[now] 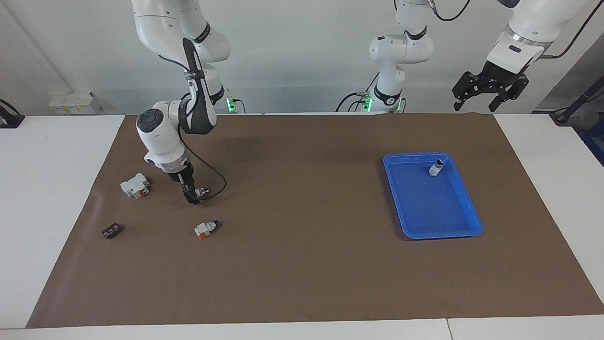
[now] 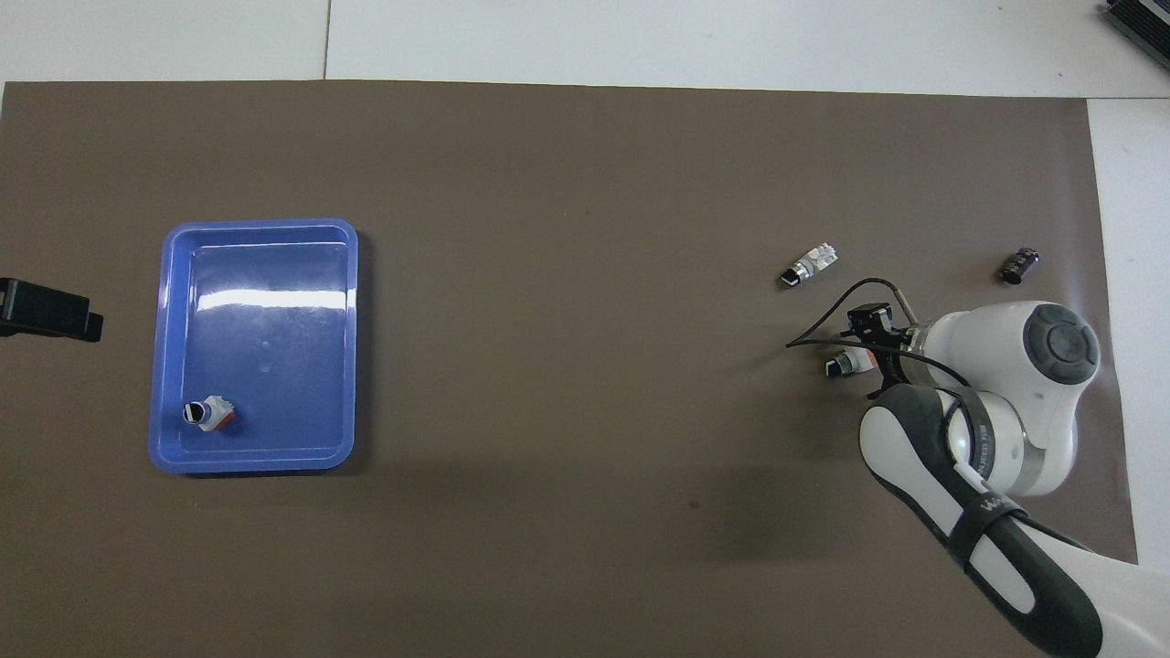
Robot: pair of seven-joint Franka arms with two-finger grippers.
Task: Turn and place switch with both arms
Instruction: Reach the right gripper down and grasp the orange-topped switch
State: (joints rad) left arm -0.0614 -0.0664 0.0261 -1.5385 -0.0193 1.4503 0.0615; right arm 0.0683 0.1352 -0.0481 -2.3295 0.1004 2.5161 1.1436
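One switch (image 1: 203,191) lies on the brown mat toward the right arm's end, its black knob end (image 2: 836,366) pointing toward the table's middle. My right gripper (image 1: 191,196) is down at this switch and hides most of its orange part. My right gripper (image 2: 870,355) covers part of the switch's orange end in the overhead view too. A second switch (image 1: 206,228) lies farther from the robots (image 2: 809,266). A third switch (image 1: 436,167) stands in the blue tray (image 1: 467,208). My left gripper (image 1: 486,97) waits open, high over the mat's edge near its base, holding nothing.
A larger white block with a red mark (image 1: 135,185) lies beside the right gripper, toward the mat's edge. A small dark block (image 1: 111,231) sits farther from the robots (image 2: 1019,265). The blue tray (image 2: 164,366) is toward the left arm's end.
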